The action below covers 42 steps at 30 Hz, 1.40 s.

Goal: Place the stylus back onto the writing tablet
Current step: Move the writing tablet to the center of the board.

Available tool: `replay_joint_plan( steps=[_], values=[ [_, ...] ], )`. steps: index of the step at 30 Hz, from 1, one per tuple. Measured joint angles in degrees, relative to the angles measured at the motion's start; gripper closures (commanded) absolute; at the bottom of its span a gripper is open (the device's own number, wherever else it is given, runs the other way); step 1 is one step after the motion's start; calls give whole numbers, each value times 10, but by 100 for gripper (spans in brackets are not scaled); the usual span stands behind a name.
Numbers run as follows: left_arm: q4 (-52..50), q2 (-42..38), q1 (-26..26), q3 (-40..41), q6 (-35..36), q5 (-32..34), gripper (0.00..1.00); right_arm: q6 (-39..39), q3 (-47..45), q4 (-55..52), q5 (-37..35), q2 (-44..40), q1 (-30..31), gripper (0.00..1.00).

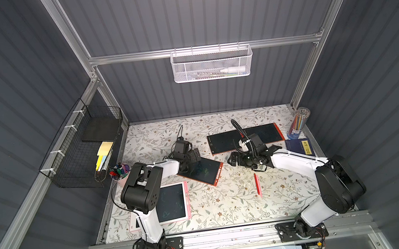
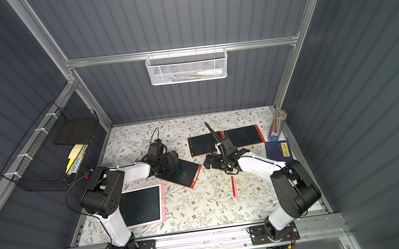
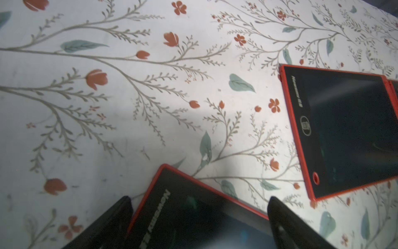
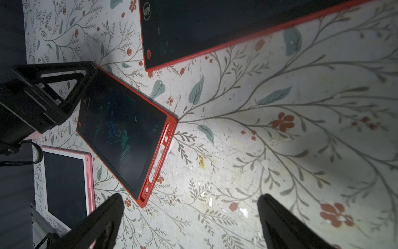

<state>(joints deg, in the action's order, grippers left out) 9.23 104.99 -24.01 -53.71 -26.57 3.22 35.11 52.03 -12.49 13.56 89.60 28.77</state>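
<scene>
A red stylus (image 1: 257, 183) (image 2: 234, 186) lies loose on the flowered table, right of centre. The red-framed writing tablet (image 1: 204, 171) (image 2: 182, 173) lies askew mid-table, and its side stylus slot (image 4: 159, 154) is empty. My left gripper (image 1: 193, 156) (image 3: 198, 215) is open, its fingers straddling that tablet's far corner (image 3: 172, 194). My right gripper (image 1: 234, 160) (image 4: 190, 200) hangs open over bare table between the tablet and the stylus, holding nothing. Neither wrist view shows the stylus.
Two more red tablets (image 1: 245, 138) lie side by side at the back. A pink tablet (image 1: 174, 203) sits front left under the left arm. A marker cup (image 1: 120, 171), a pencil tube (image 1: 299, 122) and a blue book (image 1: 300, 146) stand at the table's sides.
</scene>
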Motion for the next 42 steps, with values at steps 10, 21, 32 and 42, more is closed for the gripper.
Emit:
replay_joint_plan(
  steps=[10,21,32,42],
  values=[
    [-19,-45,-42,44,-1,-31,1,17,-10,-4,7,-1,0,4],
    [-65,-63,-113,44,-7,-54,1,49,-22,-12,14,5,-3,7],
    [-104,-95,-128,63,-9,-62,0,75,-44,2,14,27,-4,6],
    [-135,-114,-135,72,-7,-73,1,82,-28,57,37,59,-7,6]
  ],
)
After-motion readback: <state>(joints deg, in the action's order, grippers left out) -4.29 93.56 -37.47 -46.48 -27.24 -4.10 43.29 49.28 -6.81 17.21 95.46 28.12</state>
